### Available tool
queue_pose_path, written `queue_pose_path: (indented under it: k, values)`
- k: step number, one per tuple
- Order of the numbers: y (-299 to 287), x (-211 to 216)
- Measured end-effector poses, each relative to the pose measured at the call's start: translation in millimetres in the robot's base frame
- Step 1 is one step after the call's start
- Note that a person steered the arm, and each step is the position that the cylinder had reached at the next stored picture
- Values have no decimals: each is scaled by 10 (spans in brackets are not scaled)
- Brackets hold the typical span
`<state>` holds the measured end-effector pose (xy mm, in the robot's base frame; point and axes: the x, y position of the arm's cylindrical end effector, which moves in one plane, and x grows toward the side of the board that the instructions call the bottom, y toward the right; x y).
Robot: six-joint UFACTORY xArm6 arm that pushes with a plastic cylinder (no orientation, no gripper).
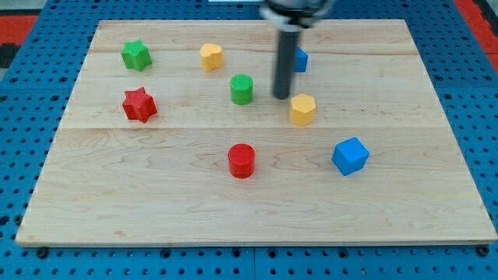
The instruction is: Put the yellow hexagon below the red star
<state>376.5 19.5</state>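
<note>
Our tip (281, 96) sits just up-left of the yellow hexagon (303, 109), not quite touching; we carry no gripper. Red star (139, 105) lies well apart at the view's left. Wooden table (257, 210) rests on blue pegboard (467, 117).

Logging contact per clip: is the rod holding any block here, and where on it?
Nothing is held. My tip stands just up-left of the yellow hexagon, right of the green cylinder; contact cannot be told.

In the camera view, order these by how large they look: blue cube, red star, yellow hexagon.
1. blue cube, nearest the view's bottom, so perhaps nearer the camera.
2. red star
3. yellow hexagon
The last two look close; unsure.
</note>
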Motion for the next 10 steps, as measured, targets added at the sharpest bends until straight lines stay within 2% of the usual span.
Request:
queue_pose_path:
  k: [1, 2, 4, 6, 7, 8, 9, 10]
  values:
    - [773, -138]
    - [1430, 34]
    - [-97, 245]
    - [76, 457]
    - [-565, 532]
    - [-720, 738]
    - [-343, 738]
    - [-739, 886]
